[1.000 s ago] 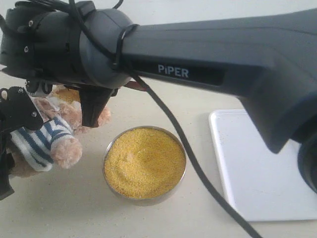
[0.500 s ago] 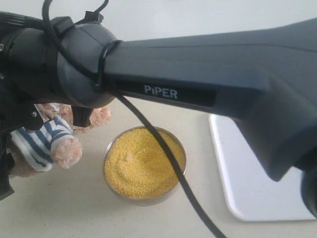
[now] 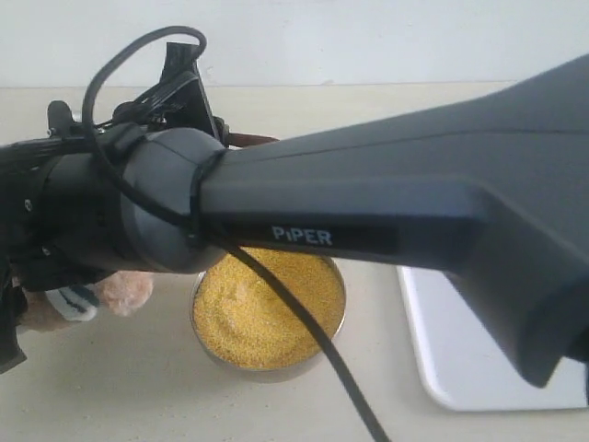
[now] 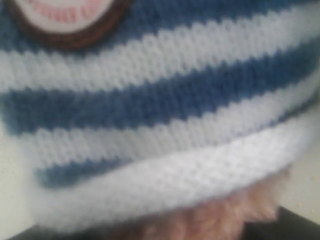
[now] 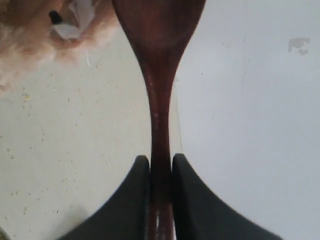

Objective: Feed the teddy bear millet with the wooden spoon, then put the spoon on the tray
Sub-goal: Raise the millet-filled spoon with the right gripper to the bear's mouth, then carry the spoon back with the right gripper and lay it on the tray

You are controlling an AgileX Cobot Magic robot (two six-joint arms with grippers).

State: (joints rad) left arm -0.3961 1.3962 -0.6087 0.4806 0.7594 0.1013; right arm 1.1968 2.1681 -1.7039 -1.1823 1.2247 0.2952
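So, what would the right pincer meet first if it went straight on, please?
The right pincer clamps the wooden spoon, which leads; directly ahead looks free as far as shown. Fur of the teddy bear sits just beside the spoon's bowl, so it might brush that; depth is unclear.

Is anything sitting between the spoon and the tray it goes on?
Only the millet bowl, on the table between the teddy bear and the tray. The right gripper holds the wooden spoon raised, so it likely passes above.
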